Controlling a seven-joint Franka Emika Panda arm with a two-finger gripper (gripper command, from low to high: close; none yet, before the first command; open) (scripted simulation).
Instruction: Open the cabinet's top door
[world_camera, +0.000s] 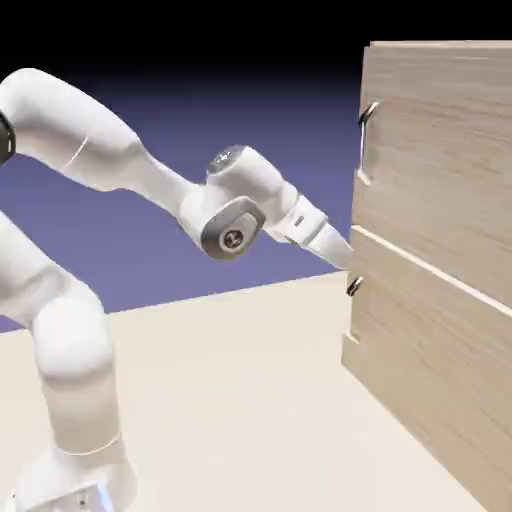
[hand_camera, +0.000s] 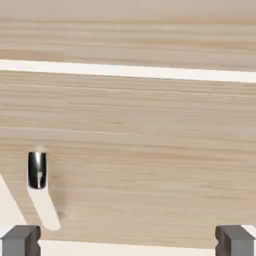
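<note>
Pale wood grain is seen running in streaks across the cabinet (world_camera: 440, 250), a light seam between its panels. Silver is shown on the top door's handle (world_camera: 368, 113), dark metal on the lower handle (hand_camera: 37, 170). The arm (world_camera: 110, 160) is rendered white, the fingertips (hand_camera: 20, 240) grey, the table (world_camera: 230, 400) cream, the backdrop (world_camera: 200, 90) blue-violet.

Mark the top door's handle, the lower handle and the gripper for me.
top door's handle (world_camera: 369, 113), exterior view, middle of the silver curve.
lower handle (hand_camera: 37, 170), hand view, middle of the dark metal.
gripper (hand_camera: 128, 241), hand view, midway between the open fingertips.
</note>
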